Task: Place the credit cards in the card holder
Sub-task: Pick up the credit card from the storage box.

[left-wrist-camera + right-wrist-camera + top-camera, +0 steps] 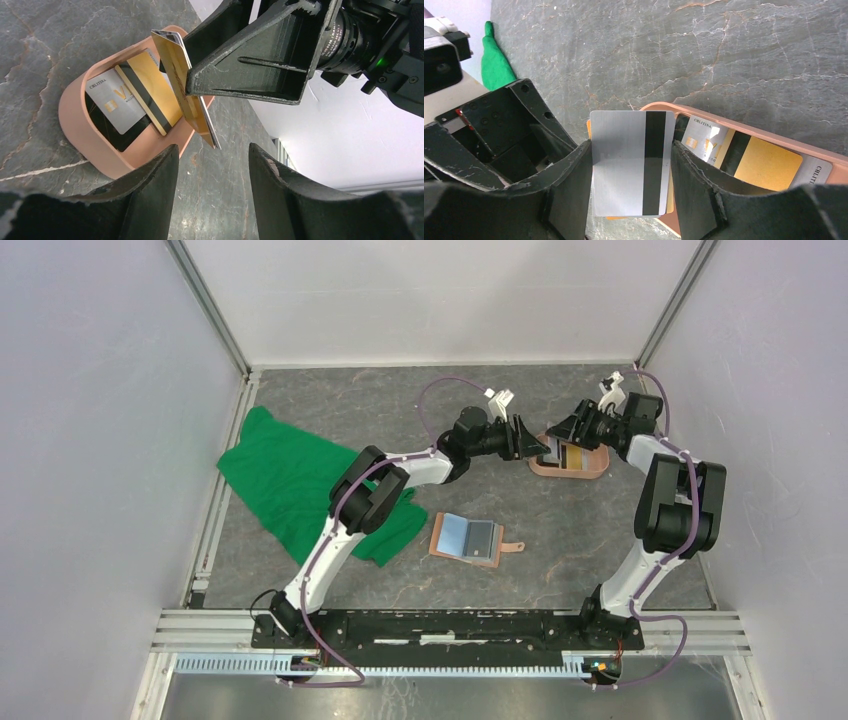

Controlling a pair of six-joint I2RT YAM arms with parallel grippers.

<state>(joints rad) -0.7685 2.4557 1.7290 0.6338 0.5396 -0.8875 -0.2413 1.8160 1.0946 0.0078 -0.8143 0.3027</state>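
Top, left-wrist and right-wrist views, read left to right. A green cloth (290, 475) lies at the left of the table (600, 570). The left arm reaches across it towards the right. The left end effector (212, 149) is spread, with nothing between its fingers. The card holder (467, 538) lies open and flat near the middle of the table, pockets up, strap tab to the right, well apart from both end effectors and nearer the bases.

Further right, the right end effector (629, 145) pinches two credit cards together over the salmon tray (75, 120): a silver card (624, 160) with a dark stripe and a gold card (172, 65) against it. More cards (112, 100) lie in the tray.

The pinched pair stands steeply tilted, long axis near vertical. Its lower end points down just ahead of the gap between the left fingers. We judge that a handover is being set up. If so, the left fingers need to close on that free lower end.
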